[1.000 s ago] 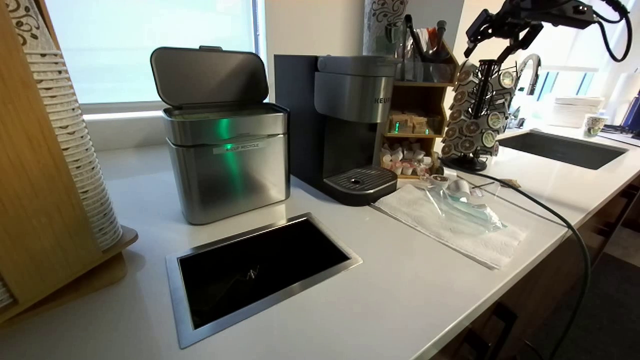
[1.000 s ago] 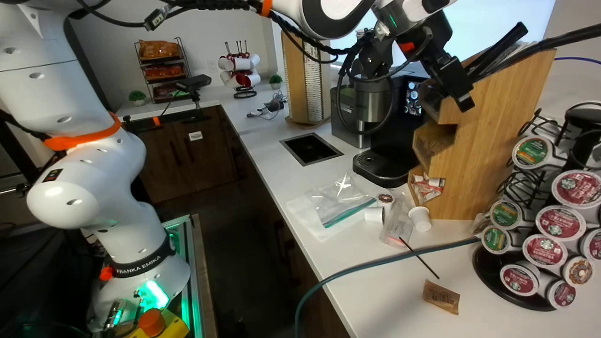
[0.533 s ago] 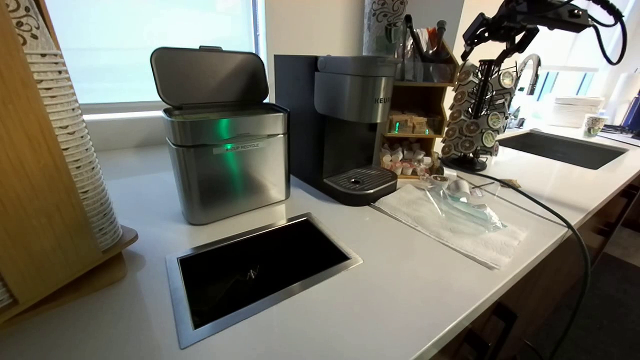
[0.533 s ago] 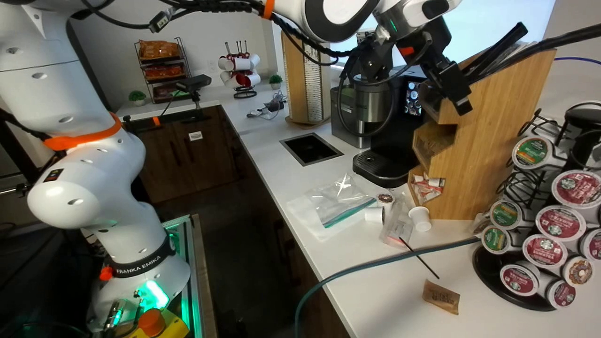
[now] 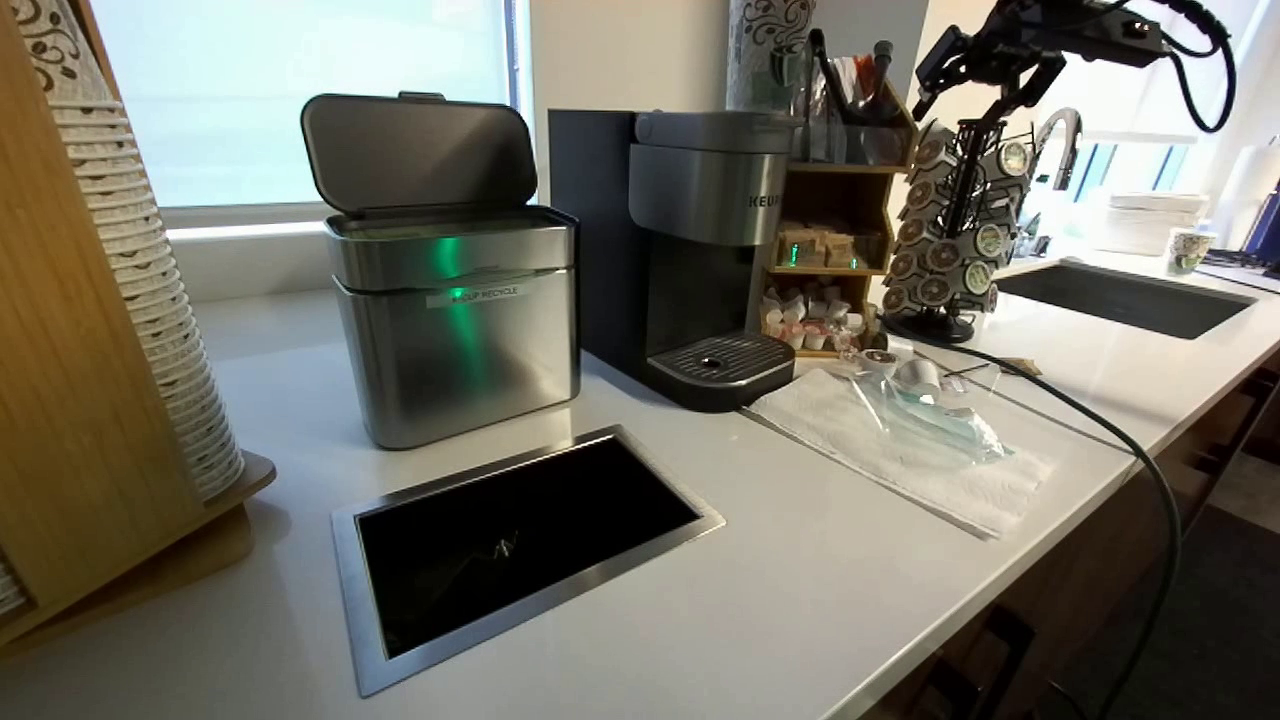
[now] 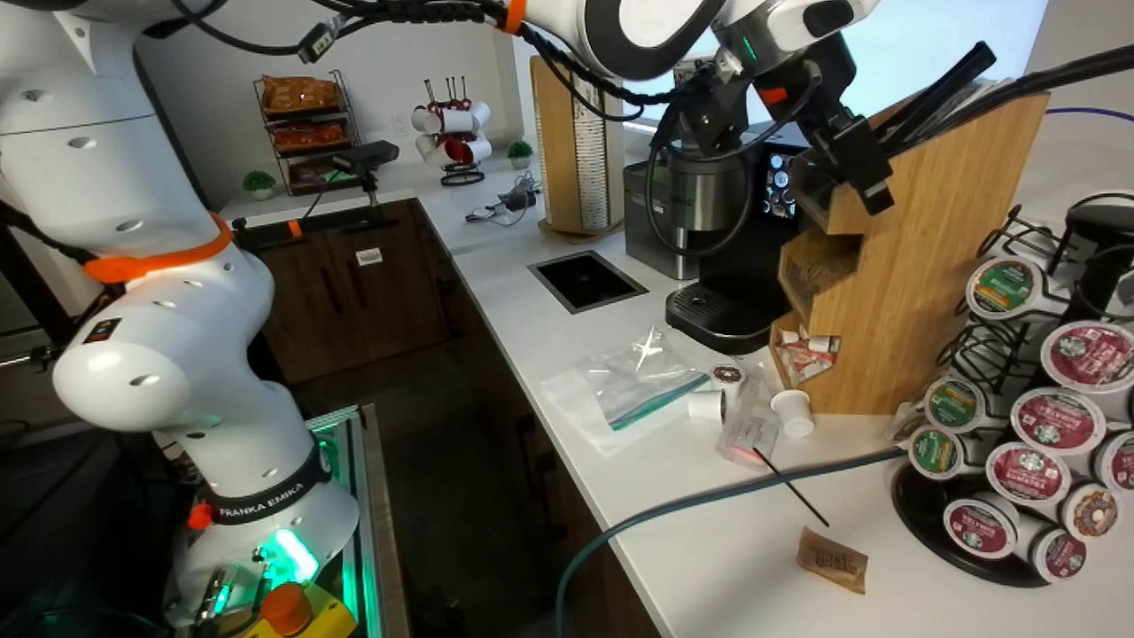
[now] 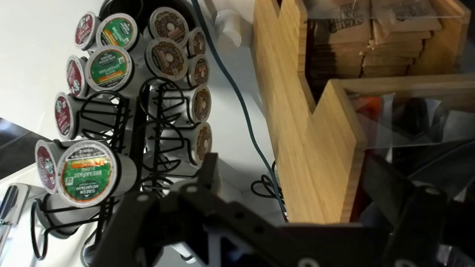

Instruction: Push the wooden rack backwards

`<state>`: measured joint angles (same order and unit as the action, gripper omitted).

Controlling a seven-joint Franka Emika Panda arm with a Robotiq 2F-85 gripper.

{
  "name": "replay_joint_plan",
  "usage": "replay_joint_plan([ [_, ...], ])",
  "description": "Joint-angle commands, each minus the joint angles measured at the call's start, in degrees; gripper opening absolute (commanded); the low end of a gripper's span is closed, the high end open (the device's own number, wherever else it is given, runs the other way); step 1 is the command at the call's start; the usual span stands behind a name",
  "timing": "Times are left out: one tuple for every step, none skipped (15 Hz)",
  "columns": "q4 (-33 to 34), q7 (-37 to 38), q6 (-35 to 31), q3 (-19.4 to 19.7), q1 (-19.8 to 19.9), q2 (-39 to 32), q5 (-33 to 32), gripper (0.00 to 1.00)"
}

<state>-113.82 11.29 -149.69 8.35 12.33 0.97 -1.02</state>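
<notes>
The wooden rack [image 6: 939, 266] stands on the counter with dark utensils [image 6: 952, 93] out of its top; an exterior view shows its open front with packets [image 5: 815, 245]. My gripper [image 6: 864, 168] is at the upper front of the rack; it also shows in an exterior view [image 5: 955, 112], fingers spread. In the wrist view my gripper [image 7: 297, 176] is open, with the rack's side panel [image 7: 293, 122] between its fingers. One finger [image 7: 208, 170] is outside the panel, the other at the top compartment. I cannot tell whether they touch the wood. Nothing is held.
A pod carousel [image 6: 983, 532] stands beside the rack, close to the outer finger in the wrist view. The coffee maker [image 5: 715, 200] is at the rack's other side. A cable [image 6: 673, 505], plastic bag [image 6: 647, 372] and small cups [image 6: 793, 412] lie in front.
My gripper has shifted slightly left in one exterior view, its cable loop with it. The arm has moved a little in both views. The rack has not visibly moved.
</notes>
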Motion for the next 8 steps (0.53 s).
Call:
replay_joint_plan([
  [1.48, -1.56, -0.33, 0.64, -0.93, -1.6, 2.02, 1.0],
  [1.7, -1.39, -0.2, 0.64, -0.96, -1.87, 1.76, 1.0],
  [1.93, -1.42, -0.22, 0.65, -0.99, -2.11, 1.75, 1.0],
  [2.06, -1.19, -0.47, 0.66, -1.03, -2.5, 1.54, 1.0],
  [2.27, -1.08, -0.52, 0.68, -1.05, -2.78, 1.41, 1.0],
  [2.47, -0.96, -0.72, 0.69, -1.06, -3.07, 1.27, 0.85],
  [2.56, -0.84, -0.81, 0.7, -1.08, -3.25, 1.15, 0.74],
  [2.71, -0.83, -1.03, 0.7, -1.1, -3.43, 1.13, 0.68],
])
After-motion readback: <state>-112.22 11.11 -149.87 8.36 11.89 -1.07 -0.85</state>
